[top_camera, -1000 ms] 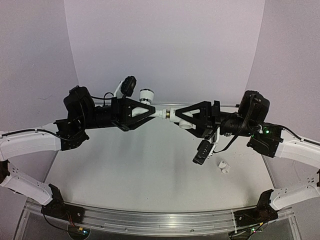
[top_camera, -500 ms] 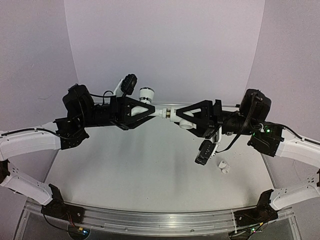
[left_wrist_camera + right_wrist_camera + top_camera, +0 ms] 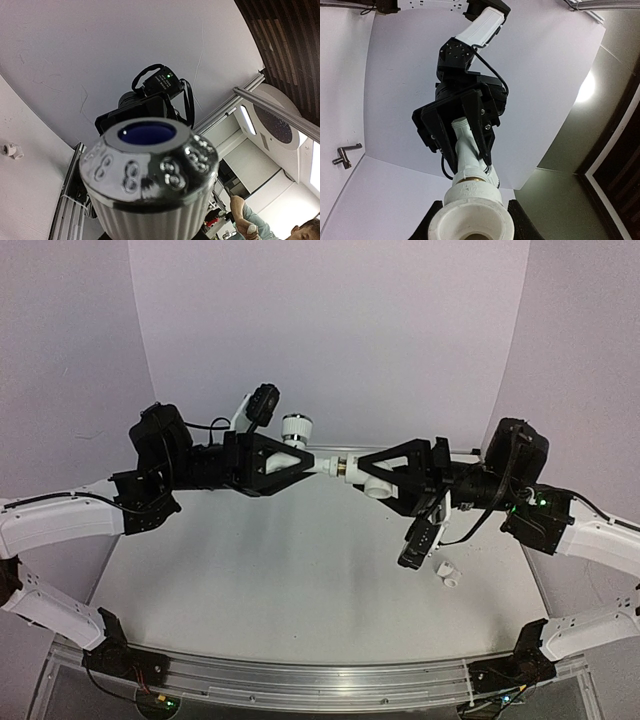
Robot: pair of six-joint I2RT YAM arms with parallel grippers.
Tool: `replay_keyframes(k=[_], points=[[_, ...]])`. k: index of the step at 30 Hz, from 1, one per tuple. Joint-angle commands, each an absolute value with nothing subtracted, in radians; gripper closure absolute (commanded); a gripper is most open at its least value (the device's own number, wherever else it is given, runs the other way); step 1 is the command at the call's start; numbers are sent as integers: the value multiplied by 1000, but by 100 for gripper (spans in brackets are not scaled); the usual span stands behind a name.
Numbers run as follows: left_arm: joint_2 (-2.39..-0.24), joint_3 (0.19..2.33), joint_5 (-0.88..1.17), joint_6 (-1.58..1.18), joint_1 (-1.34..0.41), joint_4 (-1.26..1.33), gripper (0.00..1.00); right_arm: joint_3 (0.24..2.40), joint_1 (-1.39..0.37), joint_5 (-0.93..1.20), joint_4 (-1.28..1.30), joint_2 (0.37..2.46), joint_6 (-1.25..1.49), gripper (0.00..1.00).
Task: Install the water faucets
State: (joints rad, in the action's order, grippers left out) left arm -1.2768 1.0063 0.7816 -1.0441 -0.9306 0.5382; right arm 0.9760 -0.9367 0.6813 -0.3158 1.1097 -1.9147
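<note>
Left claw (image 3: 306,462) clamps tap body (image 3: 296,429), right claw (image 3: 357,469) clamps fitting (image 3: 377,486) just right of it; we note right claw rolled, both rose slightly: threading underway, likely unfinished.

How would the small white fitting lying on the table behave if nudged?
The fitting looks like moulded plastic, so it is probably stiff and light. Its tubular shape suggests it may roll or skid on the smooth table rather than stay put.

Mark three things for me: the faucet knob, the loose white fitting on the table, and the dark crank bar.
faucet knob (image 3: 294,429), top external view, side of its round cap.
loose white fitting (image 3: 449,574), top external view, mid-body.
dark crank bar (image 3: 343,155), right wrist view, near its bend.
</note>
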Motion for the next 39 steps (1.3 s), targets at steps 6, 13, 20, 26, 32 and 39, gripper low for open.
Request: replay_keyframes(k=[6,13,20,26,32,39], points=[[-1316,1070,844,-940,-951,507,100,1018,-958,659,-357,1085,-1611,100],[-1317,1083,845,-886,-951,485,100,1032,-973,635,-360,1079,-1418,100],[-1305,1103,847,-800,-951,431,100,1064,-980,643,-335,1074,-1198,100],[-1293,1111,849,-720,-951,400,100,1087,-985,640,-314,1078,-1022,100],[-1250,1112,821,-569,-951,344,100,1141,-985,634,-248,1099,-772,100],[-1202,1084,794,-338,-951,319,100,1179,-984,619,-224,1124,-424,100]])
